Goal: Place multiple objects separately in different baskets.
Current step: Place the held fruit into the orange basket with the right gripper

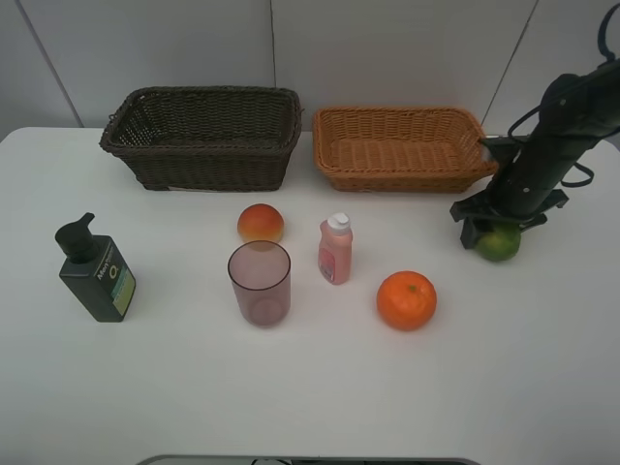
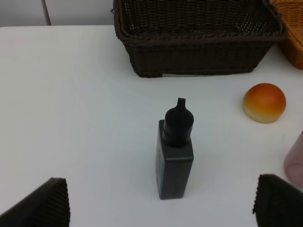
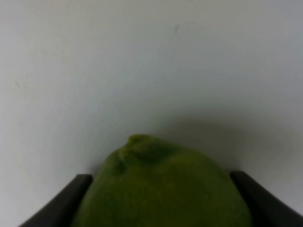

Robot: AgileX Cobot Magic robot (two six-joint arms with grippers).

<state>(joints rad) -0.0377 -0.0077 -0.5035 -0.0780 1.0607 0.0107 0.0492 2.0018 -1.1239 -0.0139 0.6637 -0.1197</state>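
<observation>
nearest on the white table [image 1: 291, 397] stand the see-through cup [image 1: 260, 283], the orange [image 1: 406, 300] and the pump bottle [image 1: 95, 273], which sits just ahead of the left gripper [image 2: 161, 203], whose jaws are wide apart and empty. behind them are the pink bottle [image 1: 335, 250] and the peach [image 1: 261, 224]. the right gripper [image 1: 496, 232] squeezes the green fruit [image 1: 501, 247] near the light basket [image 1: 402, 175]. the dark basket [image 1: 203, 163] sits beside it; all six things are outside both.

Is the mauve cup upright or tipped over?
Upright: the cup stands on its base, open rim facing up, nothing visible inside.
</observation>
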